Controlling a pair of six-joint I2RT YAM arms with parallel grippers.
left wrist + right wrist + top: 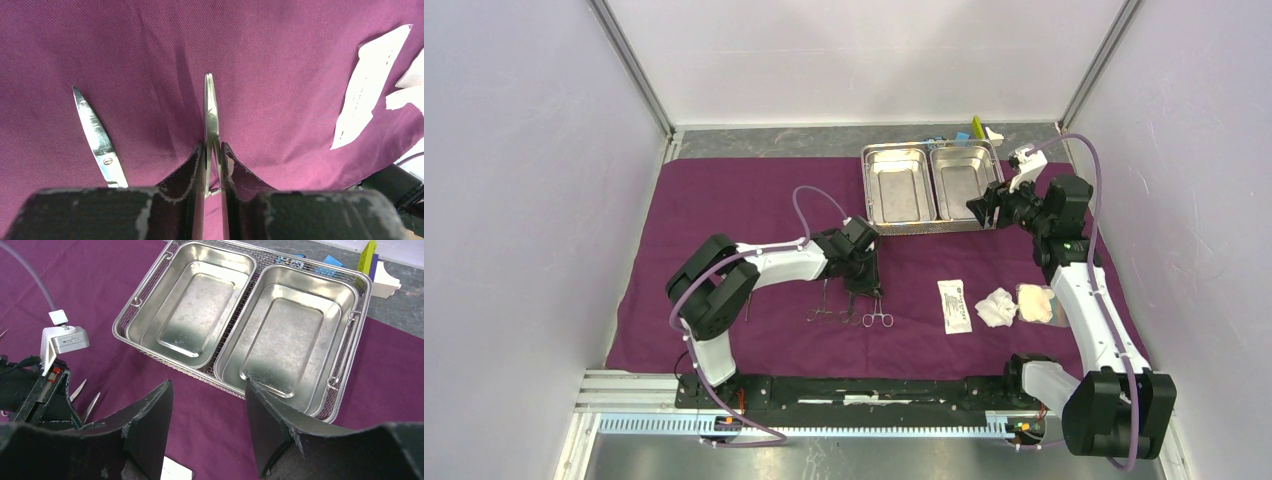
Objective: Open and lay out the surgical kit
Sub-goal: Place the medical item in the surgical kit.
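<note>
The plum-purple cloth [724, 200] lies spread over the table. On its far side stands the steel two-compartment tray [867, 190] [235, 325], both pans bare. My left gripper [862, 280] [212, 145] is shut on a slim steel instrument [210, 107] that points away just above the cloth. A pair of scissors [97, 137] lies to its left. Ring-handled instruments [852, 315] lie side by side near the front. My right gripper [977, 208] [209, 382] hovers open over the cloth before the tray, holding nothing. The white packet [955, 305] [367, 90] and gauze pads [997, 306] lie to the right.
Small blue [939, 140] and yellow-green blocks [977, 127] [368, 255] and a white piece [994, 133] sit on the grey strip behind the tray. Walls close in both sides and the back. The left arm's wrist [30, 390] shows at the right wrist view's left edge.
</note>
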